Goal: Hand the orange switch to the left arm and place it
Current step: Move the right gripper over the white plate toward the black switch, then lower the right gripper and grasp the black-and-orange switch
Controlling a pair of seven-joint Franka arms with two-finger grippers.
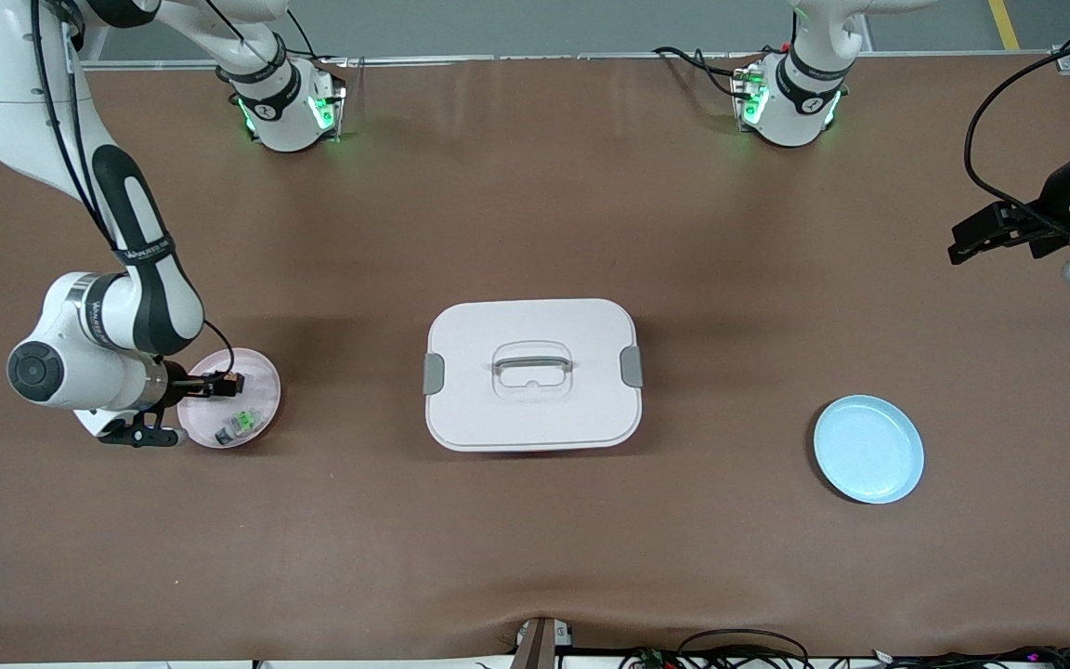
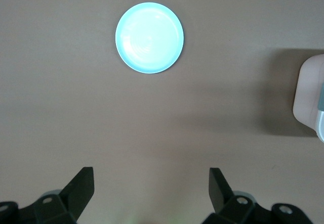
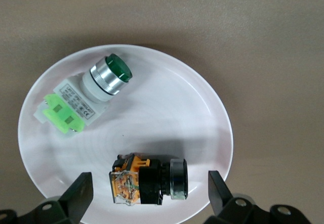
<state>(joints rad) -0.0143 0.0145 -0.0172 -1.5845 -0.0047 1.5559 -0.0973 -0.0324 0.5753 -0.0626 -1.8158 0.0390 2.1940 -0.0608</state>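
Note:
The orange switch point(image 3: 147, 179), a black barrel with an orange and clear end, lies on its side on the pink plate point(image 3: 167, 118). My right gripper point(image 3: 149, 182) is low over that plate and open. One finger stands on each side of the switch, and neither touches it. From the front camera the right gripper point(image 1: 210, 384) covers most of the switch point(image 1: 228, 381) on the pink plate point(image 1: 261, 367). The white box point(image 1: 498, 418) sits mid-table with its lid on. My left gripper point(image 2: 151, 176) hangs open and empty over bare table at the left arm's end point(image 1: 972, 240).
A green switch point(image 3: 86, 95) shares the pink plate, and in the front view it point(image 1: 240, 424) lies nearer the camera than the orange one. An empty blue plate point(image 1: 867, 449) sits toward the left arm's end and also shows in the left wrist view point(image 2: 149, 37), beside a corner of the box point(image 2: 308, 97).

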